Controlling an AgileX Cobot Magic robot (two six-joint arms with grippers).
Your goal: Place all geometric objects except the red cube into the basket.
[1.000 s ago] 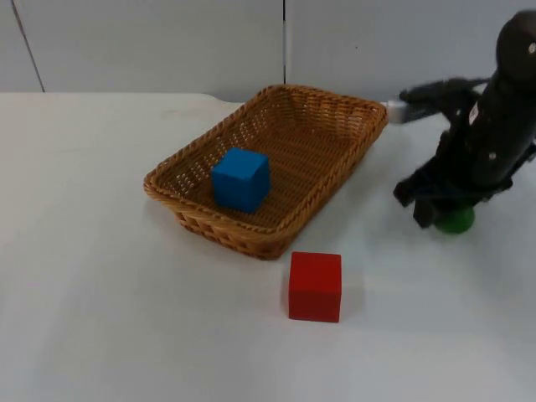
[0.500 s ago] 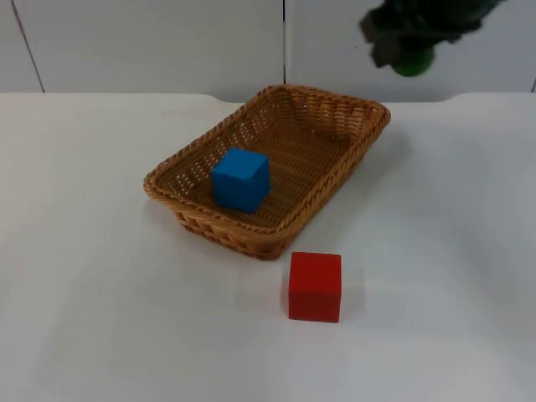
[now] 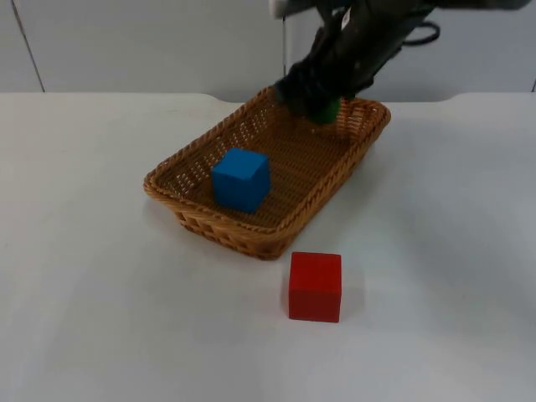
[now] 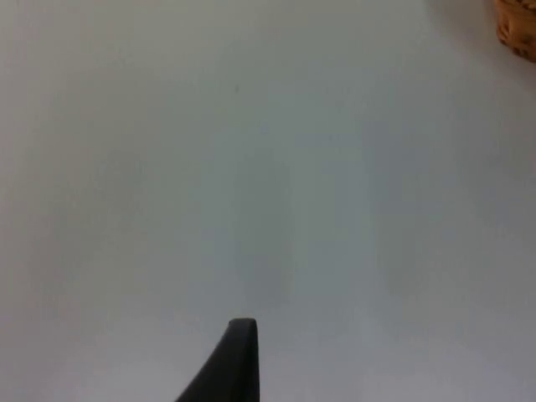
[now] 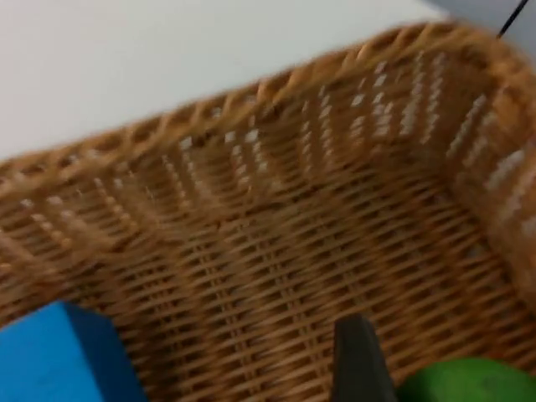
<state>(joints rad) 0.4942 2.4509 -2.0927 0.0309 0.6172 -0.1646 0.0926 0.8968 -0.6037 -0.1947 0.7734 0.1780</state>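
Right gripper (image 3: 322, 107) was seen at upper centre of the top view, over the far end of the basket (image 3: 193, 205), fingers closed around the green object (image 3: 328, 110). Blue cube (image 3: 241, 178) was lying inside the basket; red cube (image 3: 315, 286) was on the table below it. Step judged: delivery. Next called for: lowering, then release. Left gripper (image 4: 230, 368) was waiting over bare table; its finger state could not be told.
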